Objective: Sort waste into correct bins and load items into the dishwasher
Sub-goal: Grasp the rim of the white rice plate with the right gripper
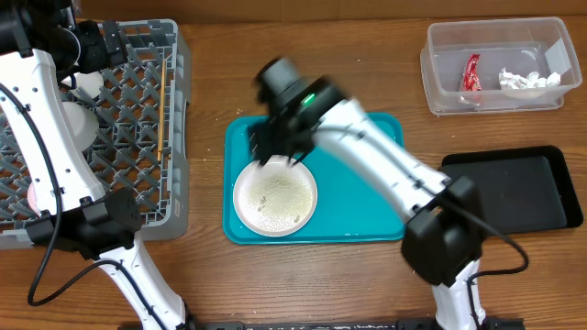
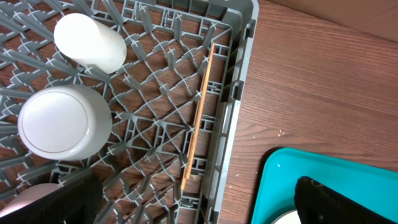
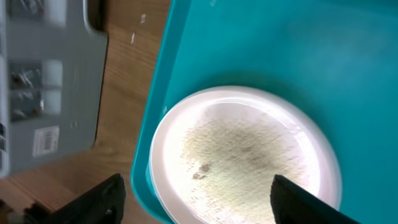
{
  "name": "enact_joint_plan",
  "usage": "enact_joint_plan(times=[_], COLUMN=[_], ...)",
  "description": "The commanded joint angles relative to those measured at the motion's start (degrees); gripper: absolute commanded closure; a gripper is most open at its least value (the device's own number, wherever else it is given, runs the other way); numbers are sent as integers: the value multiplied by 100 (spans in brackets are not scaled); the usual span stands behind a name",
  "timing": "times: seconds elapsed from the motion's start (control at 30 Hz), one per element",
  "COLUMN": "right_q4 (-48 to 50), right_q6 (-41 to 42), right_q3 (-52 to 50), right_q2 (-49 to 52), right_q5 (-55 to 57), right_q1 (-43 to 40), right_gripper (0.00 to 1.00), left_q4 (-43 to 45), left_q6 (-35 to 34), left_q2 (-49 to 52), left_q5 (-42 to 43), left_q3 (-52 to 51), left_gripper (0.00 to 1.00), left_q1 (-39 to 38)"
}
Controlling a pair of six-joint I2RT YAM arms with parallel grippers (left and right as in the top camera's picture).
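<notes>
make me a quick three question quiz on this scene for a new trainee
1. Fill in: the right gripper, jaws apart, is above a flat round white ____ on the teal rectangular tray.
2. True or false: the small red printed wrapper lies in the clear rectangular plastic tub.
3. Where is the thin wooden chopstick? A) teal tray B) grey lattice plastic dish rack C) clear tub
Key: 1 plate; 2 true; 3 B
</notes>
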Motion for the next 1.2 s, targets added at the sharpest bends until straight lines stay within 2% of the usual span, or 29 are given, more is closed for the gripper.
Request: enact_joint_plan(times=[0.0, 0.07, 0.27, 0.57, 0.7, 1.0, 1.17], right_q4=[483, 780, 1641, 1829, 1829, 1709, 1626], right_q6=[852, 863, 798, 669, 669, 671, 673], right_q3=[-490, -715, -1342, -1604, -1696, -1720, -1720], right_q2=[15, 15, 22, 256, 422, 629, 625], right_q5=[1126, 1228, 1515, 2070, 2072, 2052, 2345], right_q1=[715, 1001, 1670, 2059, 2057, 2081, 2057], right_gripper=[37, 47, 63, 66, 72, 74, 91], left_q4=[9, 9, 9, 9, 9, 9, 9], left_q6=[-74, -74, -74, -74, -74, -74, -74], left_q2=[50, 50, 50, 50, 50, 50, 50], left_q5=[-20, -20, -20, -20, -20, -20, -20], left_q3=[4, 4, 4, 4, 4, 4, 4], left_gripper=[0, 0, 0, 0, 0, 0, 0], left_q1=[-15, -15, -15, -15, -15, -15, -15])
